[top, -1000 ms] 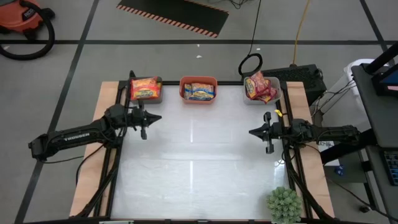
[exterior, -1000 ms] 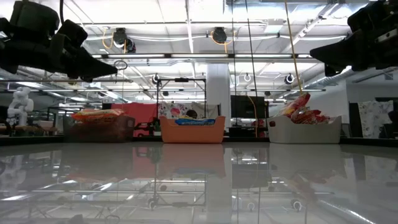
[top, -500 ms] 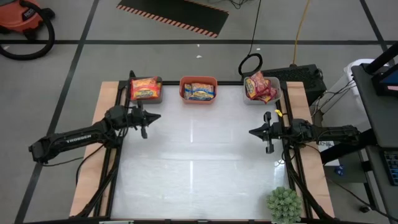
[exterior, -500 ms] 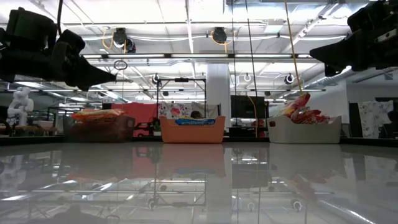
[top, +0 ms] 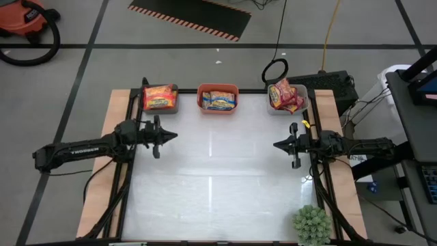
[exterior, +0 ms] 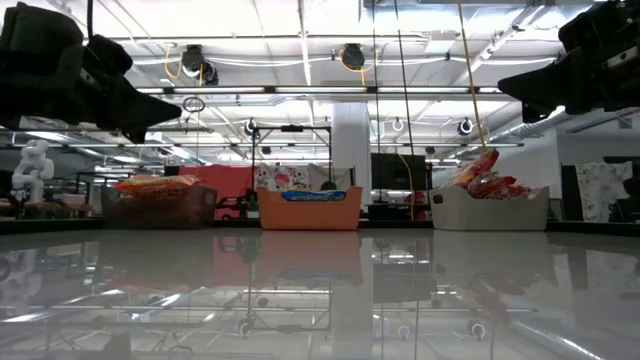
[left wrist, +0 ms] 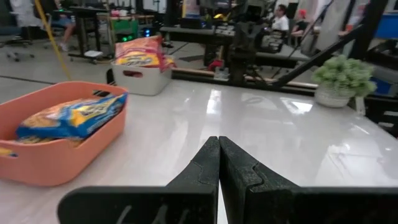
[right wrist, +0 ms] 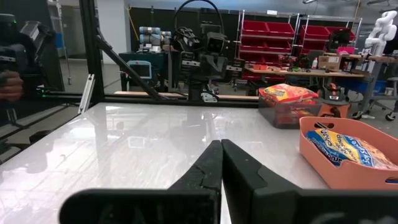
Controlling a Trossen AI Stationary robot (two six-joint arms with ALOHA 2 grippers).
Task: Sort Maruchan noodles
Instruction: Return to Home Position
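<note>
Orange, blue and red Maruchan noodles (top: 218, 100) grouped by colour in 3 bins (top: 218, 87).
Left gripper (top: 167, 134) and right gripper (top: 281, 145) clenched empty, held clear at table (top: 218, 171) sides: sorting judged complete.

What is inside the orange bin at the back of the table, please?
Blue-and-yellow noodle packets lie in the orange bin, stacked. Whatever lies beneath the top ones is covered, so their number cannot be told.
</note>
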